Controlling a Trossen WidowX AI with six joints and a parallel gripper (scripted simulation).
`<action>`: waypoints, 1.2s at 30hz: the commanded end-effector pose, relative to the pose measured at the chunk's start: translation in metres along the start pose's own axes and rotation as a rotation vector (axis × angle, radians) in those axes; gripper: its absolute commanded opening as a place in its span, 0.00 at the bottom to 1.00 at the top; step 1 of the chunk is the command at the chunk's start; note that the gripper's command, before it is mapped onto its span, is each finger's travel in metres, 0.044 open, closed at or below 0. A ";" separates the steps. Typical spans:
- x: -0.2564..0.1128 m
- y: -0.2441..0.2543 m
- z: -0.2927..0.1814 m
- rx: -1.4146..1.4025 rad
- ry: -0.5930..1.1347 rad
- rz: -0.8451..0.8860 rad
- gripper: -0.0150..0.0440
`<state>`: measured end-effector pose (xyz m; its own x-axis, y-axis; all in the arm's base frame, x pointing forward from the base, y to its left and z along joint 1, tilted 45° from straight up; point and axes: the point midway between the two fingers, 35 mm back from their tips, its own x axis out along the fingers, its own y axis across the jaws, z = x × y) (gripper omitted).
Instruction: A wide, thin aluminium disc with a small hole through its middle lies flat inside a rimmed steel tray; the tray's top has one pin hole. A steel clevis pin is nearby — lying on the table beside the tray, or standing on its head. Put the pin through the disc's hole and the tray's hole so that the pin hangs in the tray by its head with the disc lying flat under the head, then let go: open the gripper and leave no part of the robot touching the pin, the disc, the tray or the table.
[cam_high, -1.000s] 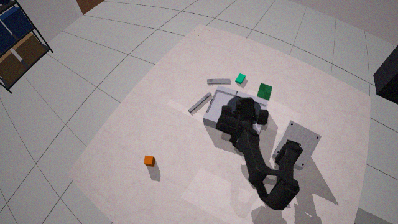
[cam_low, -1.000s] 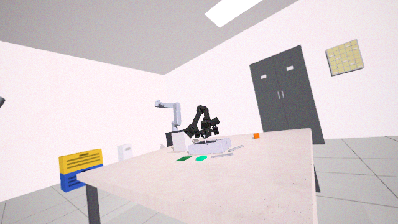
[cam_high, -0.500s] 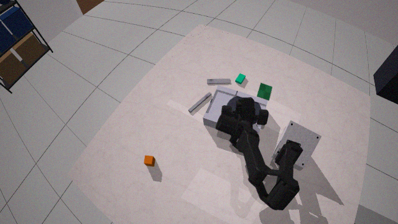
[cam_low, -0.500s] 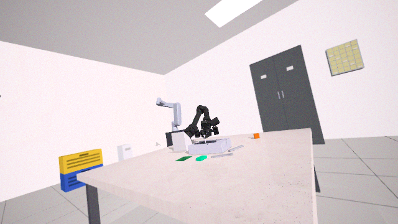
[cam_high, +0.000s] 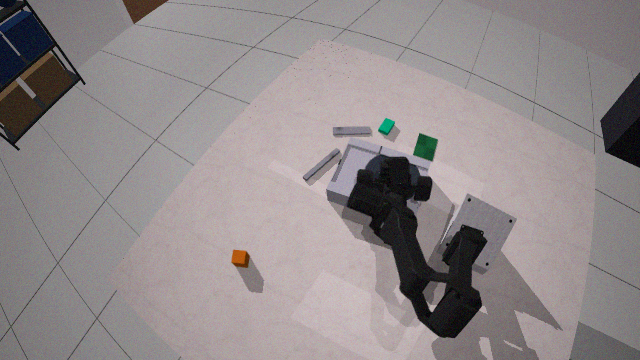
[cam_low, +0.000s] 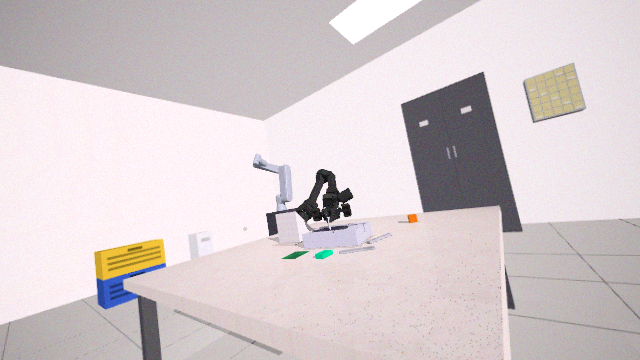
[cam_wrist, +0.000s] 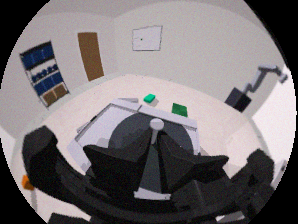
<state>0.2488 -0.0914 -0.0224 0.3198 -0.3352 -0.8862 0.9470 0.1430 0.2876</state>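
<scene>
Pin: up in the claw, head on top, and the pin (cam_low: 329, 223) (cam_wrist: 157, 124) stands roughly upright over the disc; whether its lower end is in the hole, I can't tell.
Claw: clenched on the pin, fingers pinching the shank below the head, with the claw (cam_high: 397, 174) (cam_low: 329, 219) (cam_wrist: 154, 129) right above the tray.
Disc: here's the wide dark disc (cam_high: 374, 163) (cam_low: 342, 228) (cam_wrist: 124, 135), inside the tray, partly covered by the claw in the top view.
Tray: the pale rimmed tray (cam_high: 337, 195) (cam_low: 325, 239) (cam_wrist: 170, 115) sits on the surface (cam_high: 200, 225) (cam_low: 400, 280) (cam_wrist: 205, 92); its pin hole is out of sight.
Bars: two grey ones beside the tray, one bar (cam_high: 352, 131) (cam_low: 357, 250) near the green block, the other bar (cam_high: 321, 165) (cam_low: 380, 238) slanting by the tray's side.
Greens: a bright green block (cam_high: 386, 126) (cam_low: 324, 254) (cam_wrist: 149, 98), and near it a flat dark green square (cam_high: 426, 147) (cam_low: 295, 255) (cam_wrist: 179, 109).
Orange: over there, well apart from the tray, a small orange cube (cam_high: 240, 258) (cam_low: 412, 218) (cam_wrist: 28, 182).
Arm: the black arm (cam_high: 404, 250) (cam_low: 316, 192) reaches over from its pale base plate (cam_high: 502, 218).
</scene>
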 end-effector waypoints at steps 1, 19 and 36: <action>0.000 0.000 0.000 -0.003 0.003 0.001 0.25; -0.001 0.001 -0.001 -0.003 0.003 0.001 0.25; 0.000 0.007 -0.001 -0.003 0.003 0.001 0.25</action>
<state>0.2527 -0.0896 -0.0212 0.3204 -0.3329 -0.8869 0.9466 0.1473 0.2867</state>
